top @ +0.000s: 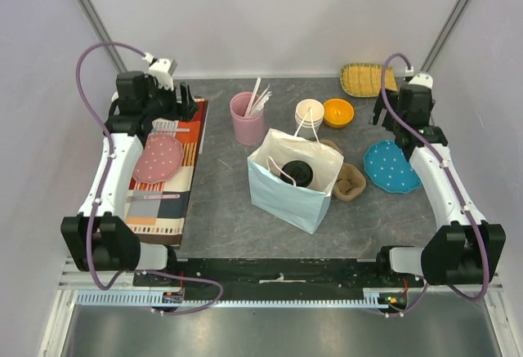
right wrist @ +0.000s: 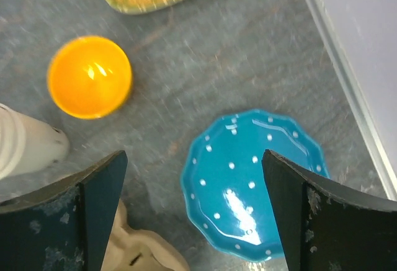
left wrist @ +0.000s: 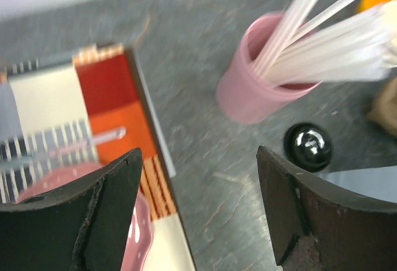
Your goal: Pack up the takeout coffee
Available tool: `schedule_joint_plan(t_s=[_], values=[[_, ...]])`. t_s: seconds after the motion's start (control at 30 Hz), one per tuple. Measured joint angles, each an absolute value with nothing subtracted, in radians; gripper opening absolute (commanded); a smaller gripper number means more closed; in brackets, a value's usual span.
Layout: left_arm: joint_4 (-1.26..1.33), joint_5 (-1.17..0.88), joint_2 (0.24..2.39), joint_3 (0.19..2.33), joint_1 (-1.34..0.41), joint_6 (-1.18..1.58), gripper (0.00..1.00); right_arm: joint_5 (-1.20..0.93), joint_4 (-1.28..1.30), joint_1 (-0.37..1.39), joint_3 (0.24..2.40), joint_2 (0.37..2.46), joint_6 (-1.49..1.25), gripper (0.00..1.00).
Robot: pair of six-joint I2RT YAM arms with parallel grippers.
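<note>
The takeout coffee (top: 297, 172) stands inside the pale blue paper bag (top: 286, 200) at the table's middle; only its black lid shows from above. The left wrist view catches that lid (left wrist: 308, 147) beside the bag's edge (left wrist: 366, 183). My left gripper (top: 185, 105) hovers at the back left over the striped mat's edge, well left of the bag. It is open (left wrist: 197, 159) and holds nothing. My right gripper (top: 387, 117) hangs at the back right, also open (right wrist: 193, 159) and empty, above the blue dotted plate (right wrist: 254, 181).
A pink cup of white utensils (top: 247, 118) stands behind the bag, with a stack of white cups (top: 309, 116) and an orange bowl (top: 337, 113). A woven tray (top: 364, 79) lies at the back right. A brown cardboard carrier (top: 349, 182) touches the bag. A pink plate (top: 158, 159) rests on the striped mat (top: 163, 206).
</note>
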State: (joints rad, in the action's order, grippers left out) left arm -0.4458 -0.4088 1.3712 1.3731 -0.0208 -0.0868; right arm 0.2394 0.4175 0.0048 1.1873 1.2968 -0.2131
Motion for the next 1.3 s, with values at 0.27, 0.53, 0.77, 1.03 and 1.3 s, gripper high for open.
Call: schedule_joint_plan(t_s=[0.27, 0.53, 0.77, 1.03, 1.3], values=[[-0.200, -0.394, 1.340, 0.982, 0.072, -0.064, 0.81, 0.287, 0.186, 0.004, 0.896, 1.287, -0.210, 0.98], [0.123, -0.393, 1.283, 0.712, 0.084, -0.042, 0.82, 0.276, -0.064, 0.004, 0.701, 1.240, -0.213, 0.98], [0.443, -0.379, 1.280, 0.483, 0.084, -0.038, 0.85, 0.271, -0.235, 0.004, 0.543, 1.195, -0.214, 0.98], [0.626, -0.368, 1.282, 0.405, 0.091, -0.009, 0.85, 0.264, -0.352, 0.004, 0.469, 1.194, -0.215, 0.98], [0.760, -0.368, 1.316, 0.338, 0.090, -0.002, 0.85, 0.254, -0.410, 0.004, 0.429, 1.194, -0.212, 0.98]])
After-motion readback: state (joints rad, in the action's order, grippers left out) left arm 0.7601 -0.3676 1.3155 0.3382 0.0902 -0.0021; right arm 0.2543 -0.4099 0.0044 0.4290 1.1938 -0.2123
